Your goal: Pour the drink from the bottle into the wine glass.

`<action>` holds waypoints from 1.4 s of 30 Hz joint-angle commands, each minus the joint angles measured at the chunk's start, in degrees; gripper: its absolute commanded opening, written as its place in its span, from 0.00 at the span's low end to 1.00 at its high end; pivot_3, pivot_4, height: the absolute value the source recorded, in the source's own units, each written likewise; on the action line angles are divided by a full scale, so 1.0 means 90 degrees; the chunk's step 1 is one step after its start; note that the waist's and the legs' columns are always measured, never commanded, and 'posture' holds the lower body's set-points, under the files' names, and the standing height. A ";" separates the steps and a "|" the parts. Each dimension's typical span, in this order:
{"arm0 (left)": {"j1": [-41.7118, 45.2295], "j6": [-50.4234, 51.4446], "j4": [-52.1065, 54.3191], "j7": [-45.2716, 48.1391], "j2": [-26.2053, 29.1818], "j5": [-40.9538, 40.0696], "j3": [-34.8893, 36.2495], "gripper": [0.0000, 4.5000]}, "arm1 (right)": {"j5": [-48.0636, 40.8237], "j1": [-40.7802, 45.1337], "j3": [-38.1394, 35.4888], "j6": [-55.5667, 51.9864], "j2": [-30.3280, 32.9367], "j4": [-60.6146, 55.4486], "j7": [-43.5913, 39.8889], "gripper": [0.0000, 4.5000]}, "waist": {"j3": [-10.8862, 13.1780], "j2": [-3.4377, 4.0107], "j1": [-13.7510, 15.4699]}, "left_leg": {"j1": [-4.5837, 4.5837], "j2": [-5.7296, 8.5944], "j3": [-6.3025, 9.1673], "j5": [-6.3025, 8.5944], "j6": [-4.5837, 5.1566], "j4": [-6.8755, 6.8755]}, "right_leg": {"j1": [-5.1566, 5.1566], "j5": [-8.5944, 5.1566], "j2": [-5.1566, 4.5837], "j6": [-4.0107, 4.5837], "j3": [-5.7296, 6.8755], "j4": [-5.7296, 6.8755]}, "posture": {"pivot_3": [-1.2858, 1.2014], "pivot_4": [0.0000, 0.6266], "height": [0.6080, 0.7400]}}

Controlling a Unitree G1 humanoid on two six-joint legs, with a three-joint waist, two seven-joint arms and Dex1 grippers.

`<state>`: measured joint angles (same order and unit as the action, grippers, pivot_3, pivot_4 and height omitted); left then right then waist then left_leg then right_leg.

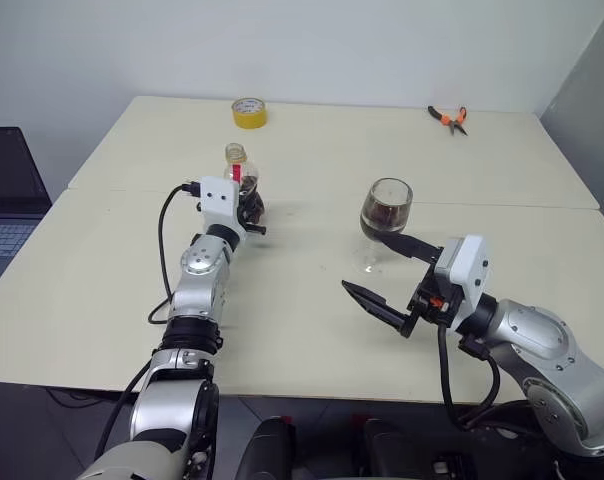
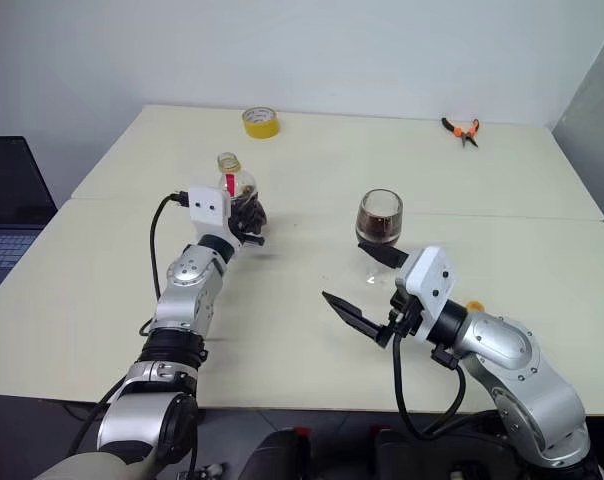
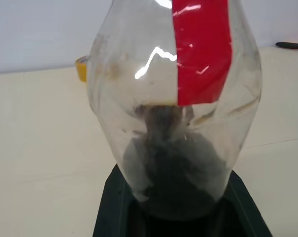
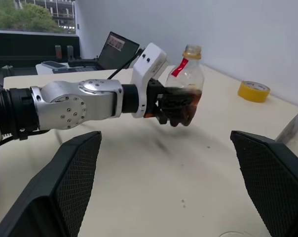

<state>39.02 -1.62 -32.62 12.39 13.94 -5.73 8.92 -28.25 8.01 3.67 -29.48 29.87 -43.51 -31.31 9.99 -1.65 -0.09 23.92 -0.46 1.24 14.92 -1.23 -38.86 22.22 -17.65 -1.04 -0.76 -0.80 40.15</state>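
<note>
I am gripping the bottle (image 1: 240, 177) in my left tool (image 1: 249, 208), fingers closed around its lower body, and holding it upright just above the table (image 1: 102, 280) on my left side. Its neck is open at the top. A red label strip (image 3: 202, 54) is running down its clear side; I am not making out any writing or brand on it. A small amount of the drink (image 4: 184, 101) is sitting dark in the bottle's base, between my fingers.

My right tool (image 1: 392, 275) is hanging level over the table with its two black fingers spread wide apart and holding nothing. One finger (image 1: 414, 246) is reaching just beside the wine glass's stem, the other finger (image 1: 374, 303) pointing out nearer to me; I cannot tell whether the far one is touching the glass.

The wine glass (image 1: 385, 222) is standing upright on the table to the right of the bottle, well apart from it, its bowl partly filled with dark brown liquid.

At the table's far edge a yellow tape roll (image 1: 249, 113) is lying flat, and orange-handled pliers (image 1: 449, 118) are lying off to the right. A laptop (image 1: 7, 200) is sitting open beyond the table's left edge.
</note>
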 commanded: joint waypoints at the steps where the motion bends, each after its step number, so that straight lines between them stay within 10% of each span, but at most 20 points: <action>1: 0.0161 -0.0096 -0.0036 -0.0160 -0.0018 -0.0150 0.0184 0.14 | -0.0029 0.0112 0.0021 0.0027 -0.0039 -0.0075 0.0012 1.00 | -0.0001 -0.0001 -0.0002 | 0.0000 0.0000 0.0000 0.0000 0.0001 0.0000 | 0.0000 0.0000 0.0000 0.0000 -0.0001 0.0000 | 0.52 0.24 1.00; 9: 0.0507 -0.0595 -0.1182 -0.0422 -0.0009 -0.0063 0.0211 0.14 | -0.0024 0.0166 0.0123 -0.0003 -0.0071 -0.0008 0.0012 1.00 | -0.0006 -0.0007 -0.0003 | -0.0001 0.0001 0.0000 0.0002 0.0003 0.0001 | -0.0001 0.0000 0.0000 0.0000 0.0002 0.0000 | 0.52 0.24 1.00; 21: 0.0175 -0.0817 -0.0971 -0.0436 -0.0058 -0.0004 0.0097 0.99 | -0.0158 0.0179 0.0024 -0.0236 -0.0124 -0.0112 0.0139 1.00 | -0.0010 -0.0011 -0.0004 | -0.0003 -0.0001 0.0001 0.0001 0.0002 0.0003 | -0.0001 0.0000 0.0000 0.0000 0.0001 0.0000 | 0.52 0.24 1.00; 32: -0.1538 0.0706 0.2460 -0.0551 -0.0078 -0.0332 0.0177 1.00 | -0.0153 -0.0396 -0.0327 -0.0119 0.0022 -0.0281 0.0184 1.00 | -0.0011 -0.0011 -0.0003 | -0.0003 -0.0006 0.0002 0.0001 0.0001 0.0006 | -0.0003 0.0000 0.0000 0.0000 -0.0002 -0.0001 | 0.52 0.24 1.00; 42: -0.3292 0.1331 0.4664 -0.0539 -0.0099 -0.0132 -0.0171 1.00 | 0.1577 -0.1695 -0.0733 0.2697 -0.1314 0.1710 0.1183 1.00 | -0.0043 -0.0009 0.0015 | -0.0017 -0.0003 0.0003 0.0004 0.0004 0.0012 | -0.0020 0.0000 0.0000 0.0000 -0.0001 -0.0010 | 0.52 0.24 1.00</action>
<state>9.00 10.83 6.32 7.94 13.20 -7.14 7.43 -15.25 -7.18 -2.02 -9.47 18.67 -28.14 -21.60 9.60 -1.73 0.05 23.76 -0.50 1.29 14.96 -1.19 -38.75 22.03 -17.65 -1.03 -0.76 -0.78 40.06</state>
